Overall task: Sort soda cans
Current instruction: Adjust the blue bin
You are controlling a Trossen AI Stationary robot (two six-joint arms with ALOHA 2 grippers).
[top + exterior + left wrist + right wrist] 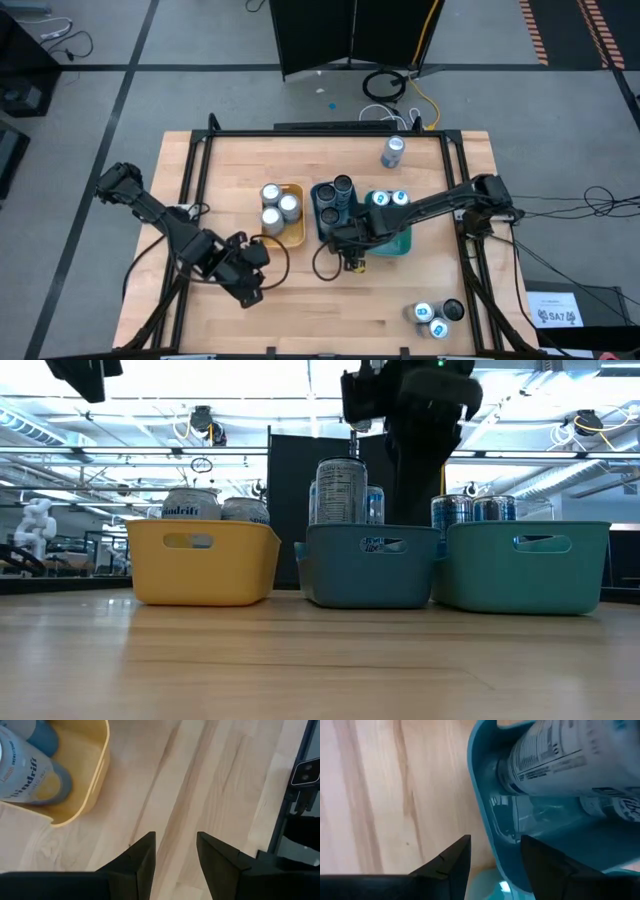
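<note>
grey floor (200, 90), black partition (350, 35)

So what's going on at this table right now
Two robot arms are sorting soda cans into three bins. The yellow bin holds three silver cans, the blue bin holds dark-topped cans, and the teal bin holds blue-marked cans. The right gripper hovers open and empty by the blue bin's near end. The left gripper waits open over bare wood. One can at the far edge and three at the near right corner remain unsorted.
</note>
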